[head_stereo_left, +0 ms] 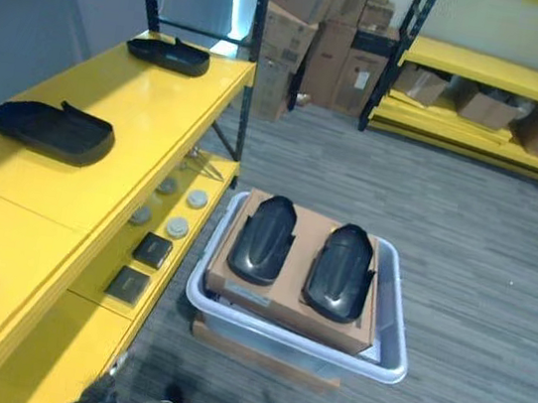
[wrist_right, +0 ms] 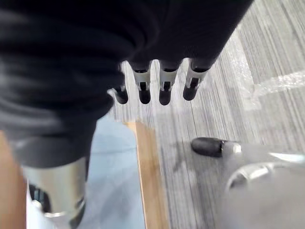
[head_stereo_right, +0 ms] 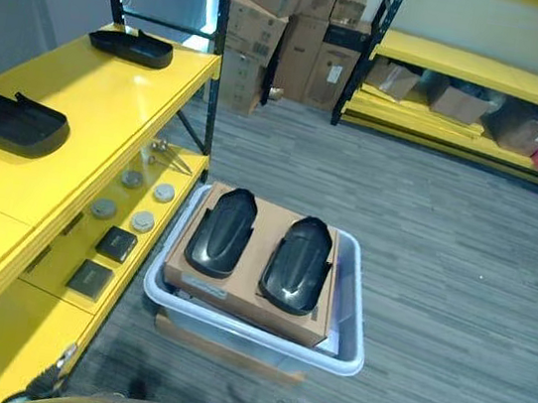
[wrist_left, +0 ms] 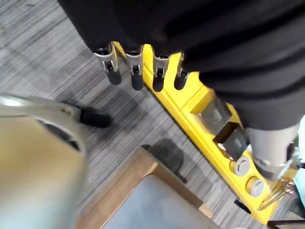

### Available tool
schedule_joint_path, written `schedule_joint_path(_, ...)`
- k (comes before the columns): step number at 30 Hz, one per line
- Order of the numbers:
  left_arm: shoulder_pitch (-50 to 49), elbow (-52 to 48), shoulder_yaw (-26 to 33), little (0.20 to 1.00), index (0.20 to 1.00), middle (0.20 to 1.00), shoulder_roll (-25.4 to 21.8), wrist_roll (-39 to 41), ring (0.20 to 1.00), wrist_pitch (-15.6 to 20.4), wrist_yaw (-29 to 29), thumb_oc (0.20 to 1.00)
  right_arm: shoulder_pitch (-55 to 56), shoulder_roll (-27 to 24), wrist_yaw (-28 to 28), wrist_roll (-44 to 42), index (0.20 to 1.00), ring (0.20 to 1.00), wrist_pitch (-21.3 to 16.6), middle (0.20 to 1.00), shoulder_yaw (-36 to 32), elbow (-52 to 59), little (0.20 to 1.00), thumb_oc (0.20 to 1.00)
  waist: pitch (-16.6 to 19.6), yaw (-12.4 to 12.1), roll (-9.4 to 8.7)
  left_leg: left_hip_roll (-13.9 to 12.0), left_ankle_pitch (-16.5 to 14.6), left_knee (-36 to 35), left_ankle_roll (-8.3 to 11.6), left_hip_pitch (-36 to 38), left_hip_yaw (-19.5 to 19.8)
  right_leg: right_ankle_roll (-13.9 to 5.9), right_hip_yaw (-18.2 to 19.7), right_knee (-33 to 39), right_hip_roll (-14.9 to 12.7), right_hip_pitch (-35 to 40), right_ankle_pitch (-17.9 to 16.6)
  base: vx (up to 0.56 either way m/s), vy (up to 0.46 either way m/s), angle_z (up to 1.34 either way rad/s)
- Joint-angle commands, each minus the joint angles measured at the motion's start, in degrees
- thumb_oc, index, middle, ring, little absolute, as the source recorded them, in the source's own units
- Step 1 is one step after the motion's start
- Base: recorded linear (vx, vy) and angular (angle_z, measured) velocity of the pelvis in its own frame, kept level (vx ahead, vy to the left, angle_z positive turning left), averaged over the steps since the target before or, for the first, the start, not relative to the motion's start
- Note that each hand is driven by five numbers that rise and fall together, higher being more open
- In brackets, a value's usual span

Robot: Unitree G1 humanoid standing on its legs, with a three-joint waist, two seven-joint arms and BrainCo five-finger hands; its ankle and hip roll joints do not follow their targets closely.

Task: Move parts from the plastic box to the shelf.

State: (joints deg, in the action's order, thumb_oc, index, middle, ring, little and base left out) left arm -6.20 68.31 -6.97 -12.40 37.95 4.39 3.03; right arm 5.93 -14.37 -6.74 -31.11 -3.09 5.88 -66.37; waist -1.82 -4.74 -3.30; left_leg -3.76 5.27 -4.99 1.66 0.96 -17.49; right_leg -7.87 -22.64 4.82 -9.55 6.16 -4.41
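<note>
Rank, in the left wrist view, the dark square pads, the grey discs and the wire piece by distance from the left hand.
1. Dark square pads: on the lower shelf, just past the left hand.
2. Grey discs: further along the same shelf.
3. Wire piece: beyond the discs, farthest along the shelf.

Both hands [wrist_left: 143, 71] [wrist_right: 162, 86] (fingers straight) empty

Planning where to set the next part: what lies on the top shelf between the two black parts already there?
Nothing: between the near black part and the far one, the yellow shelf top is bare, seen in both eye views.
</note>
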Motion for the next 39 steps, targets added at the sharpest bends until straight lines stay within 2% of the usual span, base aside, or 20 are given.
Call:
schedule_joint_path(1,5.04,1.60,0.47,1.000,1.000,1.000,-0.96,-3.27,1.000,1.96,0.54,1.000,-2.42,-0.67,-2.08,-2.56,1.000,1.000,-3.39,1.000,-1.00,-1.99,1.000,1.000,-1.70,-0.32,0.57,-4.89,-1.25,0.47,1.94,-1.10,-0.89,-3.27,0.13,-0.17,-1.85,-2.48,-0.97,0.00,0.000,0.00)
schedule_joint_path(3,5.03,1.80,0.56,1.000,1.000,1.000,-0.93,-3.95,1.000,1.76,0.46,1.000,-2.56,-0.59,-3.35,-4.44,1.000,1.000,-4.99,1.000,-1.46,-1.99,1.000,1.000,-1.56,-0.36,0.69,-5.01,-1.23,0.48,2.07,-0.96,-0.86,-3.21,0.12,-0.08,-1.76,-2.29,-0.88,0.01,-0.010,0.02)
schedule_joint_path(5,4.82,2.17,0.77,1.000,1.000,1.000,-0.84,-4.65,1.000,1.53,0.29,1.000,-2.96,-0.75,-6.70,-8.07,1.000,1.000,-10.07,1.000,-2.79,-0.72,1.000,1.000,-1.33,-0.30,0.86,-5.18,-1.25,0.48,2.26,-0.56,-0.79,-3.08,0.15,-0.01,-1.58,-1.93,-0.72,0.04,-0.009,-0.01)
schedule_joint_path(6,4.13,2.03,0.93,1.000,1.000,1.000,-0.72,-5.01,1.000,1.37,0.02,1.000,-3.05,-1.36,-11.89,-7.96,1.000,1.000,-13.97,1.000,-4.08,2.83,1.000,1.000,-1.12,0.01,0.99,-5.21,-1.36,0.45,2.37,-0.18,-0.79,-3.03,0.36,0.01,-1.53,-1.72,-0.57,0.00,0.000,0.00)
schedule_joint_path(7,3.28,1.46,1.45,1.000,1.000,1.000,-0.79,-5.12,1.000,0.74,-0.62,1.000,-2.36,-2.70,-24.59,-2.61,1.000,1.000,-17.58,1.000,-6.38,12.86,1.000,1.000,-0.89,1.11,1.02,-5.13,-0.69,0.41,1.85,-0.28,-1.75,-2.45,0.32,0.00,-1.69,-2.29,-1.07,0.00,0.000,0.00)
schedule_joint_path(10,2.71,1.50,1.85,1.000,1.000,1.000,-0.93,-4.88,1.000,0.52,-0.91,1.000,-1.46,-4.15,-34.84,4.57,1.000,1.000,-21.71,1.000,-9.31,20.68,1.000,1.000,-0.83,2.27,1.17,-5.10,-1.02,0.44,1.81,0.09,-2.03,-2.46,0.85,-0.12,-1.68,-2.33,-0.88,0.01,0.017,-0.05)
schedule_joint_path(12,2.50,1.76,2.19,1.000,1.000,1.000,-0.95,-4.31,1.000,0.44,-0.99,1.000,-1.13,-5.07,-38.85,8.83,1.000,1.000,-23.79,1.000,-11.92,23.87,1.000,1.000,-0.75,2.77,1.35,-4.98,-1.29,0.42,1.68,0.37,-2.02,-2.56,1.21,-0.19,-1.66,-2.27,-0.74,0.01,0.016,-0.03)
schedule_joint_path(16,1.57,1.60,3.40,1.000,1.000,1.000,-1.12,-4.31,1.000,0.19,-0.80,1.000,-0.09,-6.75,-42.42,15.95,1.000,1.000,-28.27,1.000,-17.36,29.44,1.000,1.000,-0.69,2.98,1.61,-4.49,-1.97,0.42,1.52,0.69,-1.46,-2.99,1.44,-0.30,-1.82,-2.17,-0.47,0.02,0.016,-0.01)
schedule_joint_path(20,0.73,1.47,4.69,1.000,1.000,1.000,-0.87,-5.18,1.000,0.25,-1.16,1.000,0.35,-8.08,-39.69,16.36,1.000,1.000,-26.73,1.000,-20.14,33.87,1.000,1.000,-0.61,2.63,1.57,-4.20,-2.15,0.26,1.51,0.66,-0.91,-3.26,1.07,-0.30,-2.17,-2.09,-0.44,0.01,0.007,0.00)
schedule_joint_path(22,0.26,1.98,5.31,1.000,1.000,1.000,-0.67,-5.91,1.000,0.74,-1.33,1.000,-0.04,-8.99,-37.74,16.09,1.000,1.000,-23.54,1.000,-20.48,35.84,1.000,1.000,-0.58,2.09,1.55,-3.94,-2.17,0.11,1.47,0.52,-0.36,-3.40,0.70,-0.33,-2.41,-2.04,-0.43,0.04,0.033,0.06)
schedule_joint_path(23,0.22,2.04,5.33,1.000,1.000,1.000,-0.65,-5.93,1.000,0.81,-1.34,1.000,-0.10,-9.03,-37.59,15.95,1.000,1.000,-23.33,1.000,-20.47,35.91,1.000,1.000,-0.58,2.06,1.55,-3.93,-2.16,0.10,1.47,0.51,-0.32,-3.40,0.66,-0.35,-2.43,-2.03,-0.42,0.05,0.034,0.11)
schedule_joint_path(27,-0.76,2.76,4.99,1.000,1.000,1.000,-1.40,-8.21,1.000,1.08,-0.46,1.000,-3.23,-11.10,-34.28,9.74,1.000,1.000,-18.94,1.000,-20.25,33.32,1.000,1.000,-1.10,-0.63,1.76,-3.53,-1.90,0.25,1.38,-0.18,1.14,-3.43,-0.85,-0.93,-3.01,-1.77,-0.28,0.07,0.039,0.12)
schedule_joint_path(34,-1.11,3.67,2.47,1.000,1.000,1.000,-2.31,-9.59,1.000,0.97,0.33,1.000,-9.31,-13.88,-34.89,5.65,1.000,1.000,-15.45,1.000,-18.23,25.99,1.000,1.000,-2.62,-4.90,2.60,-2.58,-1.33,0.68,0.79,-2.20,3.85,-3.52,-2.75,-3.15,-3.96,-2.98,0.02,0.03,0.042,0.28)
schedule_joint_path(39,-1.10,3.36,2.10,1.000,1.000,1.000,-3.17,-10.40,1.000,-0.01,1.98,1.000,-10.37,-12.47,-35.45,4.42,1.000,1.000,-14.04,1.000,-15.32,22.78,1.000,1.000,-3.08,-6.44,3.26,-1.74,-1.35,0.59,0.41,-2.49,4.93,-3.56,-3.48,-4.40,-4.56,-3.46,0.30,0.06,0.056,0.33)
